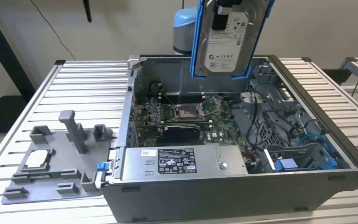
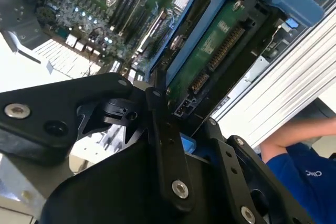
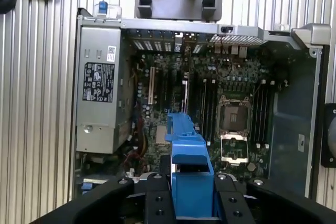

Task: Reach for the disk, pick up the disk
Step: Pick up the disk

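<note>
Disk [image 1: 229,39] lifted, hanging upright above the open computer case [image 1: 328,154].
Gripper [image 3: 191,203] fingers pinching its blue frame.

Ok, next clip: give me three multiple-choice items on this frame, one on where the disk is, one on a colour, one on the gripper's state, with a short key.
1. Where is the disk?
A. Lifted above the open computer case
B. Lying on the grey fixture plate
C. Seated in a bay inside the case

2. What colour is the carrier frame around the disk?
A. Red
B. Blue
C. Yellow

3. What is the gripper doing?
A. Open above the slatted table
B. Shut on the disk
C. Shut on the power supply

Key: 1 A, the exterior view shows the disk hanging upright over the case, clear of the board. 2 B, the frame edges are blue in all three views. 3 B, in the second wrist view the black fingers close on the end of the disk.
</note>
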`<state>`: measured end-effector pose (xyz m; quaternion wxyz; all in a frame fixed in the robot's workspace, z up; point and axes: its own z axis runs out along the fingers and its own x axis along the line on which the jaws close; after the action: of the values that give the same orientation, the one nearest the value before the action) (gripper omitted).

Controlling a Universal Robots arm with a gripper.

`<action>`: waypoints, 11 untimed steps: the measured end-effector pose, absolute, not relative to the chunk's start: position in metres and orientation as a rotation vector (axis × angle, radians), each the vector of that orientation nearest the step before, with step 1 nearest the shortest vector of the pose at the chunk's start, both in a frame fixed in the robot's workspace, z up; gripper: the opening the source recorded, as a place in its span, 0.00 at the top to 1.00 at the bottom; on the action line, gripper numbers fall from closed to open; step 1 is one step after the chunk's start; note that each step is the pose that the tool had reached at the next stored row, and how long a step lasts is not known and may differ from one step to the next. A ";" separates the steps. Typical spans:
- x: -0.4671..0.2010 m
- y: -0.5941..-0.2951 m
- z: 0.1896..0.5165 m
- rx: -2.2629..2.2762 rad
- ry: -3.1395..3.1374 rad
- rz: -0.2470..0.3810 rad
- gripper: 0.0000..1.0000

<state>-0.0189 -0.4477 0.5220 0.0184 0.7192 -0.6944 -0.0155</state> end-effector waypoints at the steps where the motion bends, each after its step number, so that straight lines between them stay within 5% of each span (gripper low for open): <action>1: -0.016 -0.449 0.522 2.233 -2.156 -0.049 1.00; 11: -0.001 -0.480 0.522 2.232 -2.155 -0.052 1.00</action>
<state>-0.0014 -0.4802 0.5218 0.0195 0.7191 -0.6944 -0.0168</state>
